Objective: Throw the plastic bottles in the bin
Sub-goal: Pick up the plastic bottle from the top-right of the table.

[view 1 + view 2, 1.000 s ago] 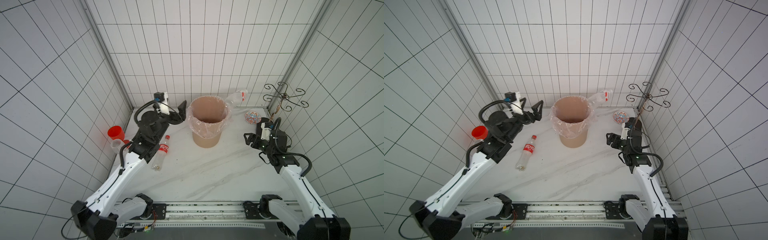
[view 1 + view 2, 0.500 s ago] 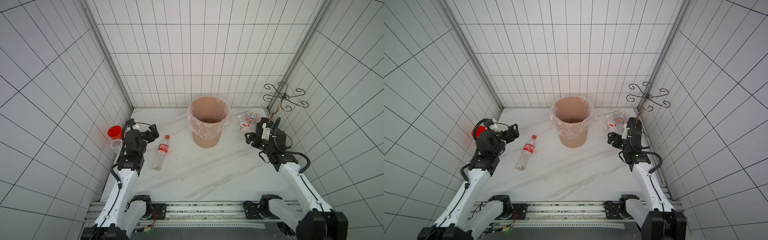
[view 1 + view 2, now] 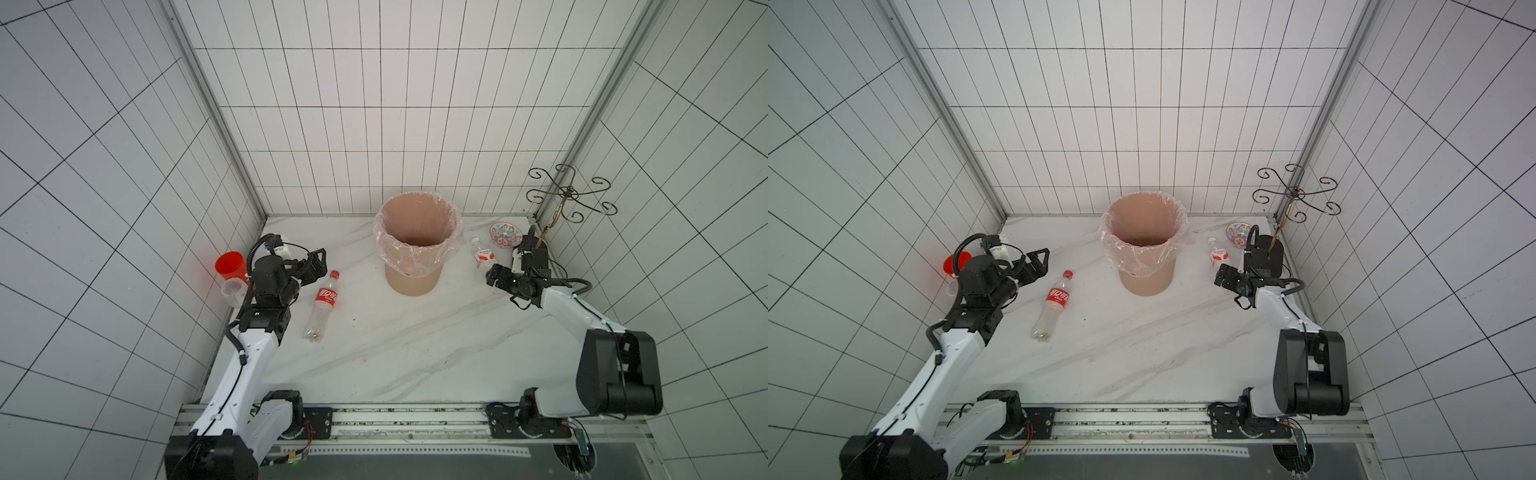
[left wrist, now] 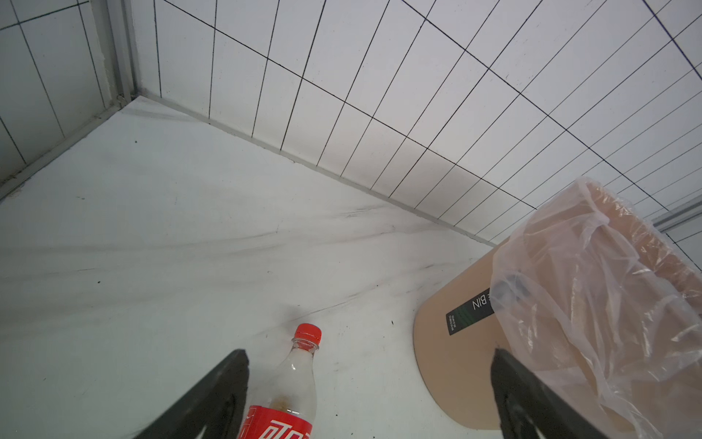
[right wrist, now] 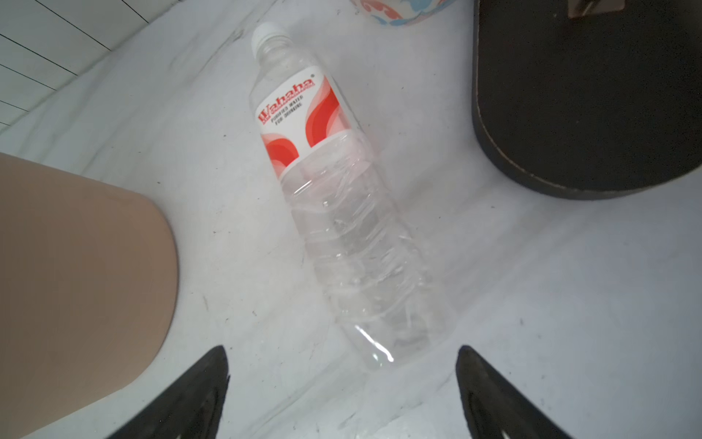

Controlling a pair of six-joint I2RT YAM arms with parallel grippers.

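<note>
Two bottles lie on the surface point(image 3: 395, 340): cola bottle point(image 3: 325, 305) at the bin's point(image 3: 411, 283) eight o'clock, water bottle point(image 3: 482, 258) at three. Left gripper point(image 4: 369, 351) and right gripper point(image 5: 342, 351) gape wide, empty; still to straddle each bottle's middle squarely before closing

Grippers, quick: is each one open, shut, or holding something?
Left gripper: open, empty; the cola bottle lies loose just ahead of it.
Right gripper: open, empty; the white-capped bottle lies loose just ahead of it.
</note>
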